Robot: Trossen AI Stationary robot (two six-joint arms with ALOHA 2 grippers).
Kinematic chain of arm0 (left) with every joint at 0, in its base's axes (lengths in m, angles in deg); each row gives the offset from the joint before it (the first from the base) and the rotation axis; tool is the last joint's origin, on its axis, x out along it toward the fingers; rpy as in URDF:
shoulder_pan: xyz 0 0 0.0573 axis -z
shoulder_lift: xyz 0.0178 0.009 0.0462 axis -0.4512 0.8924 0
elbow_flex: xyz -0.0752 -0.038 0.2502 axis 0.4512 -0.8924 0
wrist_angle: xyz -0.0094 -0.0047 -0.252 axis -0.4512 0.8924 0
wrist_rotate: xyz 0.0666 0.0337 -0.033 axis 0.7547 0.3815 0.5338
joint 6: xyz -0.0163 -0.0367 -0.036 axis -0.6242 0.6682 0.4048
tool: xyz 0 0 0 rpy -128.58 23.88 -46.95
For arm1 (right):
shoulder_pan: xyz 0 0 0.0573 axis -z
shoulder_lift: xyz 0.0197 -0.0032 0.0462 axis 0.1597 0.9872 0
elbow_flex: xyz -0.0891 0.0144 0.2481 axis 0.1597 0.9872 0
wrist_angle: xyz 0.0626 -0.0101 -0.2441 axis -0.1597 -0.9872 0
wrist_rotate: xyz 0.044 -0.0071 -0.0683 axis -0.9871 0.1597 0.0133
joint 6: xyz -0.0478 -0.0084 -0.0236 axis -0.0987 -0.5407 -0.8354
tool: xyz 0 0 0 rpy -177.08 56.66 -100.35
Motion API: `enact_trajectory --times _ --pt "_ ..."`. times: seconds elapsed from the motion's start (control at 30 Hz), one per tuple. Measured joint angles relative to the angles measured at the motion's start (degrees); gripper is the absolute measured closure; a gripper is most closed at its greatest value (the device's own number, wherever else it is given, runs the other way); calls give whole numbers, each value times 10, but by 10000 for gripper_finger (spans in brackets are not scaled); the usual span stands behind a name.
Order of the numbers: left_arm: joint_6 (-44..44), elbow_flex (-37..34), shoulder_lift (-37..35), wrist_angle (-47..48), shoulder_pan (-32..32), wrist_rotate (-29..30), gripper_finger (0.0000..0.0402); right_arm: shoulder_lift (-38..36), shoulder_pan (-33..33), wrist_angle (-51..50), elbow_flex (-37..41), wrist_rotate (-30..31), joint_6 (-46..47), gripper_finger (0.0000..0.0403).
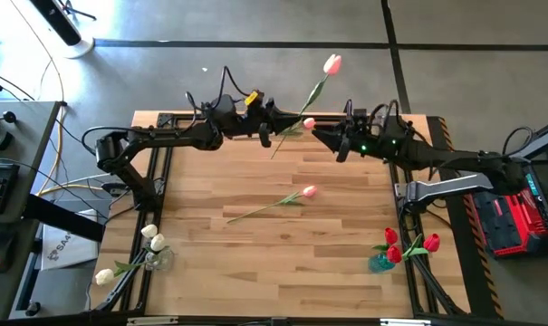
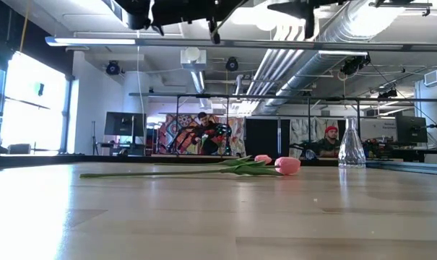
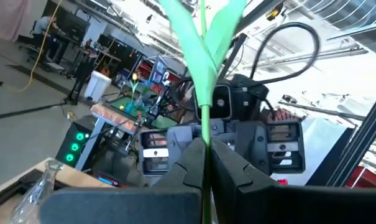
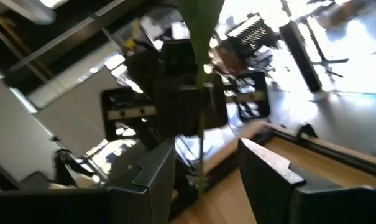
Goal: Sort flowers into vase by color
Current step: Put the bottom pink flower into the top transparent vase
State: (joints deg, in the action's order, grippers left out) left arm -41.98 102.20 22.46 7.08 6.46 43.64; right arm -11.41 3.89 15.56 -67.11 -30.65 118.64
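Observation:
My left gripper point(image 1: 272, 127) is raised over the table's far middle and is shut on a pink-headed tulip point(image 1: 331, 64). My right gripper point(image 1: 321, 136) faces it from the right, open. In the right wrist view its fingers point(image 4: 156, 177) stand on either side of that tulip's stem point(image 4: 201, 134), apart from it. A second pink tulip point(image 1: 307, 192) lies flat on the table's middle. A third pink head point(image 1: 308, 122) shows below the grippers. Cream-white tulips point(image 1: 151, 238) sit at a vase in the near left corner. Red tulips point(image 1: 409, 244) sit in a vase at the near right. My left gripper point(image 3: 204, 165) pinches the tulip's thin stem point(image 3: 204, 134) just below its leaves, between the two fingers, which lie across the stem. The tulip is lifted clear of the table. Its head slants toward the far right and its short stem end point(image 1: 274, 152) sticks out toward the near side.
A clear glass vase point(image 2: 352, 144) stands toward the table's far side, holding nothing. The table's raised frame point(image 1: 409, 118) runs along the far edge and both sides. Bare wood point(image 1: 255, 263) lies between the two near-corner vases. People sit in the room beyond the table.

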Motion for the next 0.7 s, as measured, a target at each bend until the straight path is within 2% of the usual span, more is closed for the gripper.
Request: enact_trajectory --times 0.13,0.33,0.57,0.7 --pt "4 6 3 -2 7 0 401 18 15 53 0 -43 0 240" --pt "-17 6 4 9 27 -9 401 52 15 95 0 -62 -19 240" --pt "-45 6 4 55 37 -9 401 64 12 158 0 -48 -39 240" --pt "-46 6 4 62 39 -9 401 53 12 159 0 -34 -53 240"
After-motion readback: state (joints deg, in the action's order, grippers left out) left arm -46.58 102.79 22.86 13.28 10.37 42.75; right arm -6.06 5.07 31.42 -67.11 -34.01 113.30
